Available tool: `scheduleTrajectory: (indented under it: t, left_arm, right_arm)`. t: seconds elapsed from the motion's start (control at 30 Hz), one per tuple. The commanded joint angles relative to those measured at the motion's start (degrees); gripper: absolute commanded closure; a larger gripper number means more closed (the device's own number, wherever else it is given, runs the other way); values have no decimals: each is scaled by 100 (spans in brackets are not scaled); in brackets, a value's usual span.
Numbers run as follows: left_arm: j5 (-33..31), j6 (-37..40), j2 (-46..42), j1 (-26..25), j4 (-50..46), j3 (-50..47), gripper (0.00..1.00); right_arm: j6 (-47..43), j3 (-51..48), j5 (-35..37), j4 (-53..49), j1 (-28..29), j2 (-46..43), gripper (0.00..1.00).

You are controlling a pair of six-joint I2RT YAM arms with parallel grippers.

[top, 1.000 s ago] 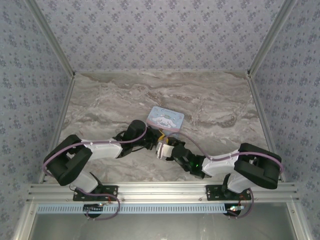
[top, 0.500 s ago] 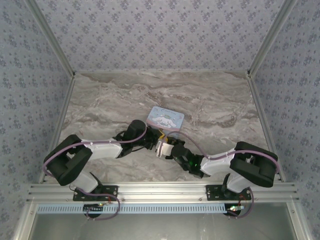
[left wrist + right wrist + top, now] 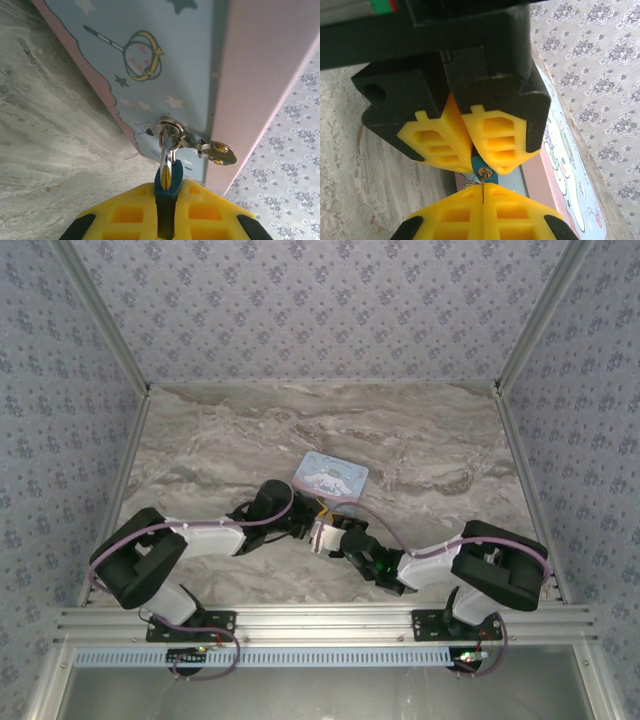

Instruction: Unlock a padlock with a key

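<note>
**Key at the keyhole: line up, seat, then turn**

My left pincer (image 3: 168, 194) is pressed together on the teal body of the padlock (image 3: 168, 179). Its shackle (image 3: 167, 150) runs through the hasp (image 3: 175, 131) on the edge of the cartoon-dog tin (image 3: 165, 60). From above, the lock sits just at 6 o'clock of the tin, held above the marble table (image 3: 200, 460). My right pincer (image 3: 483, 194), reaching in from 4 o'clock, is pinched on the thin brass key (image 3: 482, 186). The blade points to 12 o'clock with its tip at the keyhole (image 3: 485, 173). How deep it sits I cannot tell.

To do this well, I judge I should hold the blade in line with the keyway, push straight until it seats, and only then twist my wrist. The left must clamp hard so the body does not spin with the key. 1 risk: so thin a blade may slip or bend in my grip if I twist early.
</note>
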Motion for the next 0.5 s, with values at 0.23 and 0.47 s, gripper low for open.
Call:
scheduleTrajectory:
  t: [0.23,0.47]
  left_arm:
    - [298,-59,-13,-58,368,82,100]
    - [298,-67,2,-59,426,82,100]
  right_arm:
    - [598,132,-250,-69,-263,-252,100]
    - [1585,201,-771,-821,-554,-727,100]
